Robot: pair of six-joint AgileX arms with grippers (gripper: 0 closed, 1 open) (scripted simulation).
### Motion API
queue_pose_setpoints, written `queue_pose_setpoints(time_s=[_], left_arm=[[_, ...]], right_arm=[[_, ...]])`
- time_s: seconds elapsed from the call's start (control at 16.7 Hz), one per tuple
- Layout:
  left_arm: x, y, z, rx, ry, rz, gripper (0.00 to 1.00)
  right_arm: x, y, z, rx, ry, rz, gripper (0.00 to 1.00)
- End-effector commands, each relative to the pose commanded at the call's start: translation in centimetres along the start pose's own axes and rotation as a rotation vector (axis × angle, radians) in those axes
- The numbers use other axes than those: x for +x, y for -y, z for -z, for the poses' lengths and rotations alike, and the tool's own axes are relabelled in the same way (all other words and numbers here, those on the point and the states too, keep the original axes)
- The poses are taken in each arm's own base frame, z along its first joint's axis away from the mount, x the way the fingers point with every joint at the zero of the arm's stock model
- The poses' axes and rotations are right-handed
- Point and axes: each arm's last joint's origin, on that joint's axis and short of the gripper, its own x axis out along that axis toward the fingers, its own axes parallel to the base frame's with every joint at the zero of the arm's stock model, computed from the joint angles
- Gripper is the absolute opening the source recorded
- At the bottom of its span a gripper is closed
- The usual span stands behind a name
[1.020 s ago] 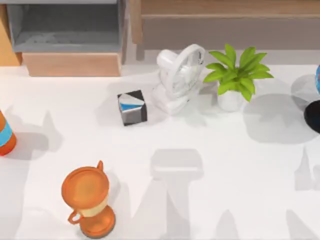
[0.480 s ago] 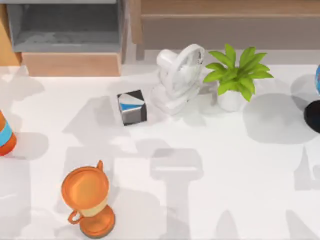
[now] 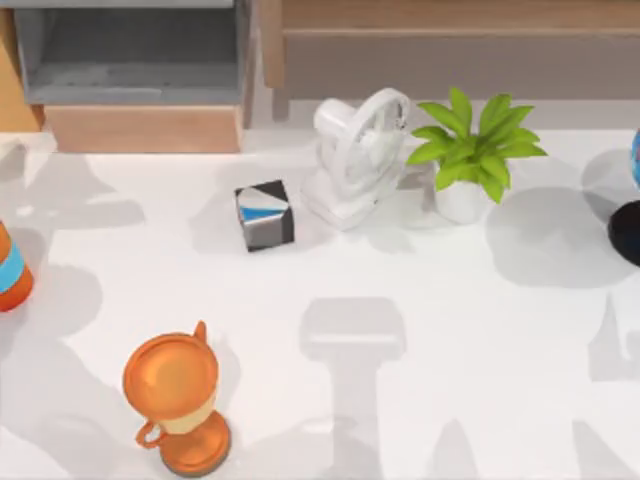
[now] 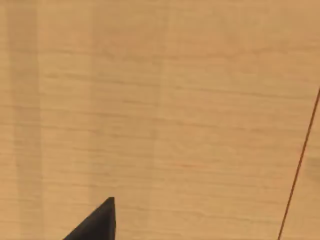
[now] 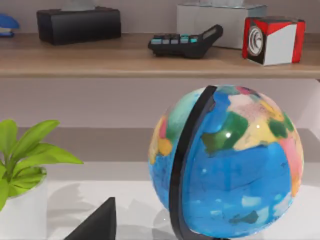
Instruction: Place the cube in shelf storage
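The left gripper shows as a dark tip close against a light wooden surface; whether it is spread or pressed together cannot be told. The right gripper shows the same dark tip low over the bench, beside the globe at the bench's right edge, and its state cannot be told either.

The shelf storage runs along the back edge toward the right corner, with its grey-brown recessed panel below the board. In the right wrist view its board carries a black box, a dark calculator, a white box and a red, white and black cube.

Where the puzzle cube lies cannot be told.

A grey-lined box compartment fills the back-left corner. The black, white and blue cube stands mid-bench, just beside a white desk fan. A potted plant stands near the fan. An orange trophy stands toward the front-left corner.
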Motion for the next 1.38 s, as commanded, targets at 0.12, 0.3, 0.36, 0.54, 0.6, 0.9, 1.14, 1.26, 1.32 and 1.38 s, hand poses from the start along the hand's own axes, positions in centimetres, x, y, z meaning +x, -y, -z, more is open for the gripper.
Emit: queue_pose_setpoints(time_s=[0.12, 0.3, 0.36, 0.54, 0.6, 0.9, 1.14, 1.26, 1.32, 1.38], left_arm=[[0.5, 1.9, 1.2, 0.058, -0.001, 0.001, 1.0], [0.8, 3.0, 1.8, 0.091, -0.001, 0.002, 1.0], [0.8, 3.0, 1.8, 0.091, -0.001, 0.002, 1.0], [0.8, 3.1, 1.6, 0.087, 0.002, 0.007, 1.0], [0.9, 3.0, 1.6, 0.088, 0.002, 0.005, 1.0], [2.8, 3.0, 1.8, 0.091, -0.001, 0.002, 1.0], [3.3, 3.0, 1.8, 0.091, -0.001, 0.002, 1.0], [3.3, 3.0, 1.8, 0.091, -0.001, 0.002, 0.92], [3.3, 3.0, 1.8, 0.091, -0.001, 0.002, 0.85], [3.3, 3.0, 1.8, 0.091, -0.001, 0.002, 0.77]], right_arm=[[0.0, 0.0, 0.0, 0.0, 0.0, 0.0, 1.0], [0.0, 0.0, 0.0, 0.0, 0.0, 0.0, 1.0], [0.0, 0.0, 0.0, 0.0, 0.0, 0.0, 1.0], [0.0, 0.0, 0.0, 0.0, 0.0, 0.0, 1.0], [0.0, 0.0, 0.0, 0.0, 0.0, 0.0, 1.0], [0.0, 0.0, 0.0, 0.0, 0.0, 0.0, 1.0], [0.0, 0.0, 0.0, 0.0, 0.0, 0.0, 1.0], [0.0, 0.0, 0.0, 0.0, 0.0, 0.0, 1.0], [0.0, 0.0, 0.0, 0.0, 0.0, 0.0, 1.0], [0.0, 0.0, 0.0, 0.0, 0.0, 0.0, 1.0]])
